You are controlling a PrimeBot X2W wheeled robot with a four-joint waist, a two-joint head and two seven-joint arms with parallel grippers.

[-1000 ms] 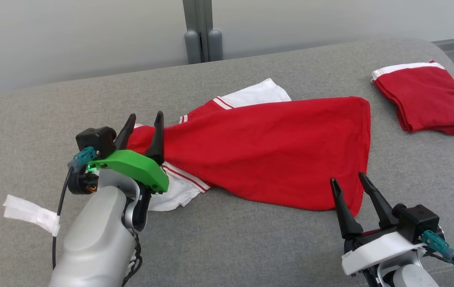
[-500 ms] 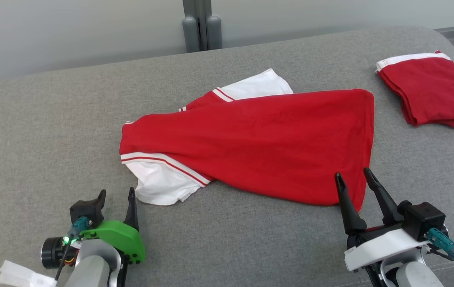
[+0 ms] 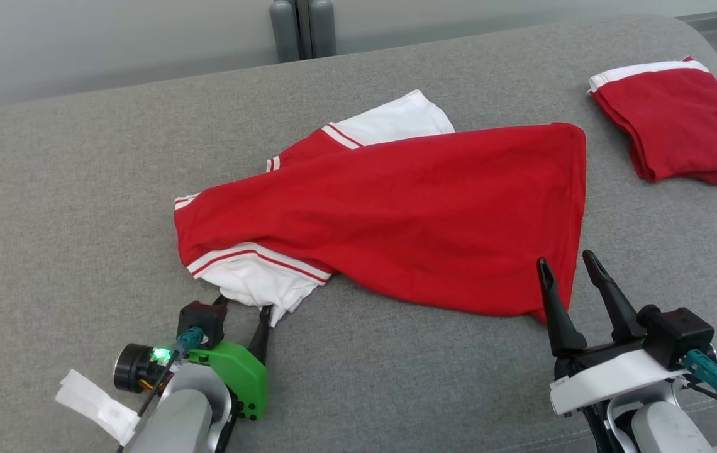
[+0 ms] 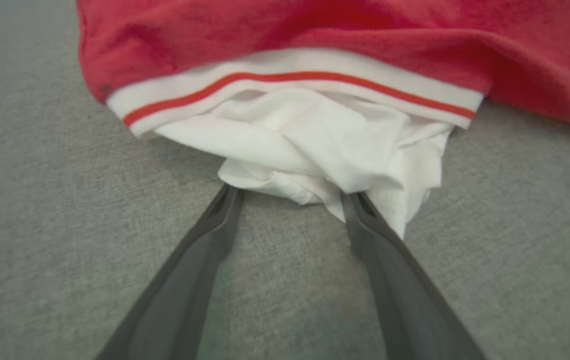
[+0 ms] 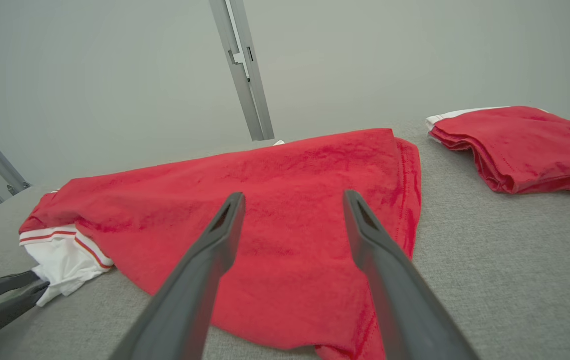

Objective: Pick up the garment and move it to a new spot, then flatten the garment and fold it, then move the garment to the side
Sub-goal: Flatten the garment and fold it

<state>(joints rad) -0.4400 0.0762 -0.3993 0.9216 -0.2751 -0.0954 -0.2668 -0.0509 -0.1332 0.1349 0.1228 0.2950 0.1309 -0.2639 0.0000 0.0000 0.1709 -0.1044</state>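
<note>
Head view — 1 spread garment (image 3: 409, 214), 1 folded garment (image 3: 673, 119), L pincer (image 3: 242, 308), R pincer (image 3: 566, 258) — agape

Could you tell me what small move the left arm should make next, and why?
Probably close the left gripper on the bunched white sleeve: its jaws stand open, tips at that crumpled fold at the near edge of the garment, so a pinch there would let it pull the sleeve out flat.
</note>
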